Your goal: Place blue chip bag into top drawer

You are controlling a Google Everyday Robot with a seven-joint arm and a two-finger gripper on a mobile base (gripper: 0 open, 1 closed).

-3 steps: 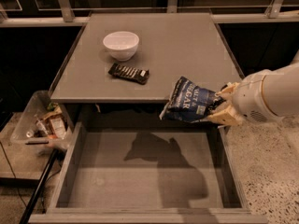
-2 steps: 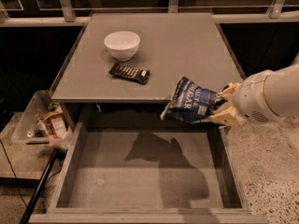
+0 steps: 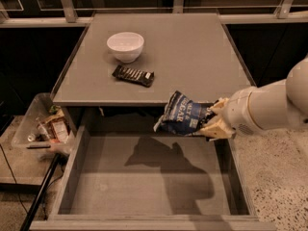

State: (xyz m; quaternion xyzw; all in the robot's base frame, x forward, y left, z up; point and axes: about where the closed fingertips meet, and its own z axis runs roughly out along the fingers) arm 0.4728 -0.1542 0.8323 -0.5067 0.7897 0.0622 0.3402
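The blue chip bag (image 3: 183, 114) is a crinkled dark-blue foil bag with white lettering. My gripper (image 3: 210, 118) is shut on its right end and holds it in the air, above the back right part of the top drawer (image 3: 144, 177). The drawer is pulled open under the cabinet top; it is a wide gray box with a flat bare bottom, and the bag's shadow falls on it. My white arm (image 3: 269, 107) comes in from the right.
On the gray cabinet top (image 3: 192, 52) stand a white bowl (image 3: 125, 45) and a flat black-wrapped bar (image 3: 134, 75). A clear plastic bin of snacks (image 3: 41, 126) sits on the floor at the left. Speckled floor lies to the right.
The gripper with the bag has shifted slightly left over the drawer; the bag's tilt has changed a little. Nothing else has moved.
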